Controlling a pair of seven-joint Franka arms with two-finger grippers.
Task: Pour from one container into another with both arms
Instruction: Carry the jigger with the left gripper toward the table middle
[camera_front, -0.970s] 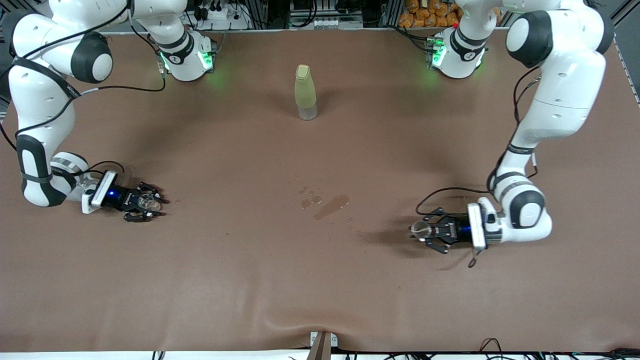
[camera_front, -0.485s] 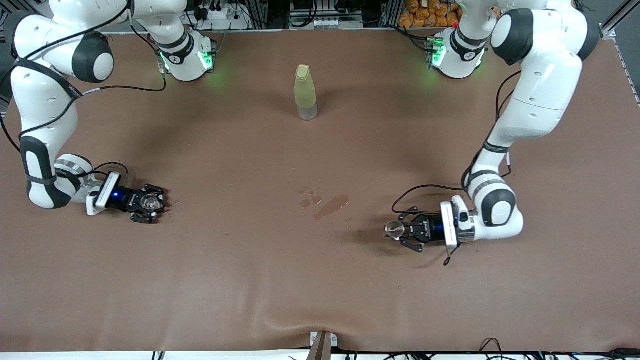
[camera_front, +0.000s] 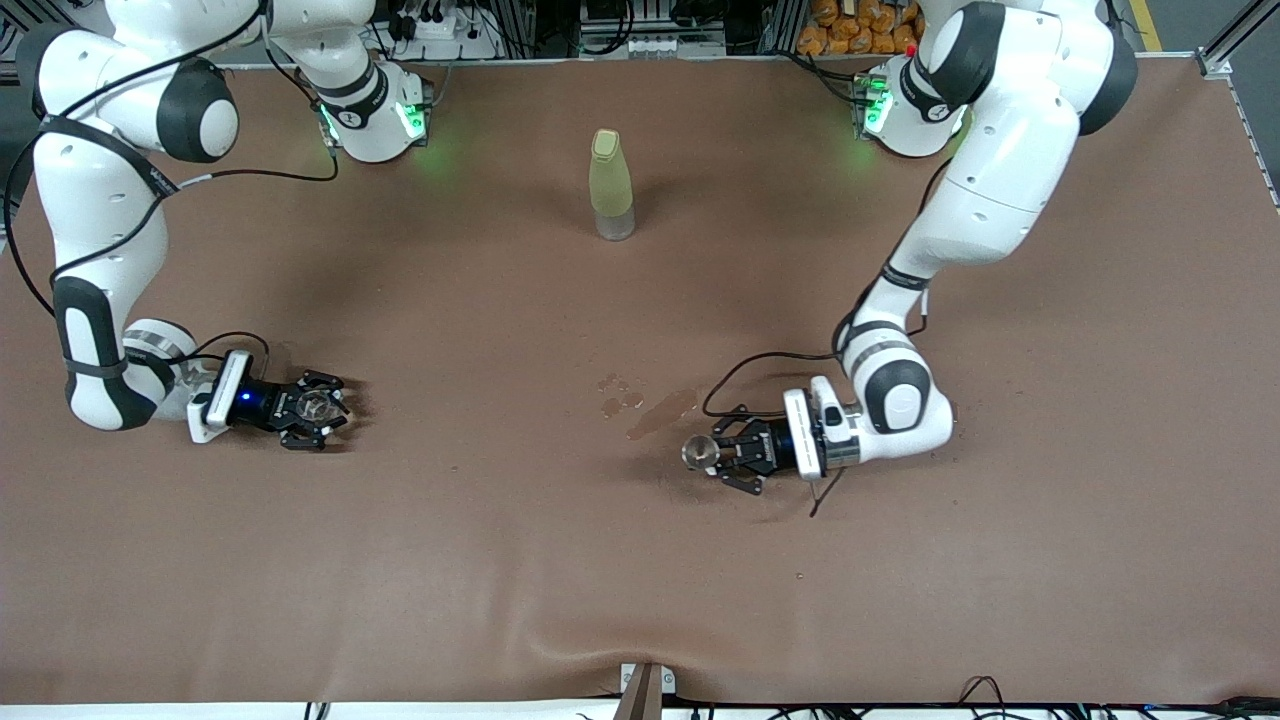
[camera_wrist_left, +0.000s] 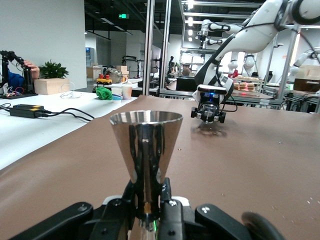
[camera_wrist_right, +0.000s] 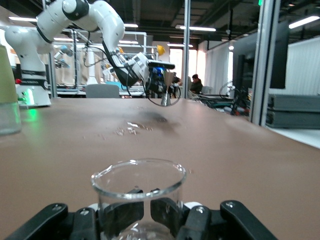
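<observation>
My left gripper (camera_front: 728, 453) hangs low over the table beside the wet patch, shut on a shiny metal cone cup (camera_front: 698, 452). In the left wrist view the fingers (camera_wrist_left: 172, 207) clamp the cup (camera_wrist_left: 145, 142) by its narrow stem, mouth up. My right gripper (camera_front: 312, 409) sits low toward the right arm's end of the table, shut on a clear glass beaker (camera_front: 318, 405). The right wrist view shows the beaker (camera_wrist_right: 138, 190) upright between the pads (camera_wrist_right: 172, 212). Each wrist view shows the other gripper farther off, the right gripper (camera_wrist_left: 209, 111) and the left gripper (camera_wrist_right: 161, 82).
A capped yellow-green bottle (camera_front: 611, 185) stands upright between the two bases, also seen as the bottle (camera_wrist_right: 7, 95) in the right wrist view. A wet patch (camera_front: 662, 412) with small drops lies on the brown table cover (camera_front: 560, 560). Cables trail from both wrists.
The left arm has swung toward the middle of the table, carrying the metal cup. The right gripper has crept a little toward the middle with the beaker.
</observation>
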